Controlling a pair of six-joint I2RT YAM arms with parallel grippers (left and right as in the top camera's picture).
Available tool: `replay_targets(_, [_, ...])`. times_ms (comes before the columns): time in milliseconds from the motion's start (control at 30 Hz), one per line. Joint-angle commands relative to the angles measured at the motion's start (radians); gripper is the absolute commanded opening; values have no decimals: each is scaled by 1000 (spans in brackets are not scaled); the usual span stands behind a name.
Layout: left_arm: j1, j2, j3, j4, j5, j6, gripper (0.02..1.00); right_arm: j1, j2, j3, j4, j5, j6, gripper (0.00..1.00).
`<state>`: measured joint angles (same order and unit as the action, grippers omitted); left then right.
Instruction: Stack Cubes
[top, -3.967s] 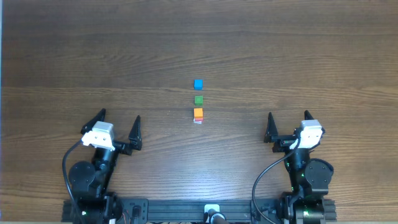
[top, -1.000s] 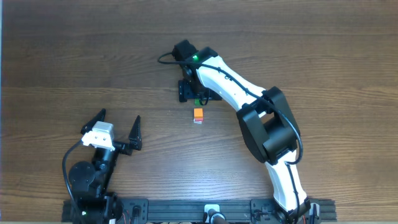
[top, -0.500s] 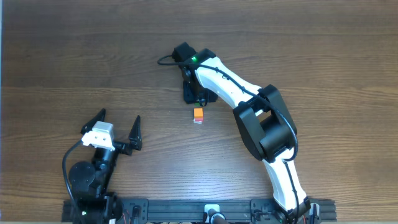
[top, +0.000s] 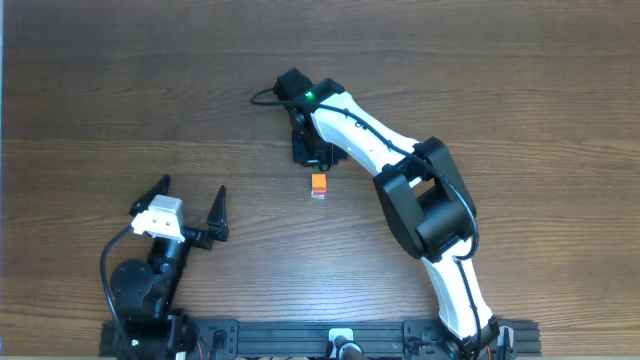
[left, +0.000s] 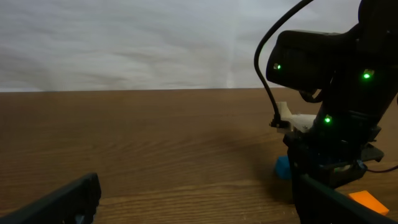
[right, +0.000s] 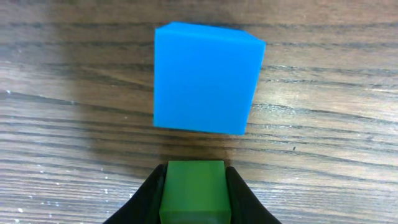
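My right gripper is clenched on the green cube, one dark, smooth finger pressed to each side face; I can't tell whether the cube rests on the wood or is raised off it. Just past it lies the blue cube, a plain, matte block with crisp edges, flat on the tabletop and turned slightly askew to the grain, a strip of bare wood separating it from the green one. From above, the right arm reaches across to the middle of the tabletop, its white shell and black wrist over that spot. The orange cube sits stacked with red and white blocks just on the near side of that wrist, toward the edge where the arm bases stand. The tabletop is dark brown wood with fine, streaky grain running along its length. My left gripper is released, its black pointed fingers spread wide, raised near the left base and well apart from the cubes. Its wrist camera looks across the wood to a pale, wrinkled backdrop.
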<state>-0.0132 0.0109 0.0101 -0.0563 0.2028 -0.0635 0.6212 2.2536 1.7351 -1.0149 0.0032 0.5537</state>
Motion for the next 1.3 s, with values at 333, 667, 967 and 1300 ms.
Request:
replay_targets(333, [-3,-4,-5,-1,6,11,998,8,-11,203,-173,42,10,145])
replay_targets(667, [-3,-4,-5,-1,6,11,998,35,-167,241,-365,45,64,128])
replay_targets(967, [-3,-4,-5,-1,6,11,998,121,-240,185,-437,58,154,121])
replay_targets(1300, [-3,-4,-5,-1,6,11,998,126,-241,74,-319,42,168,108])
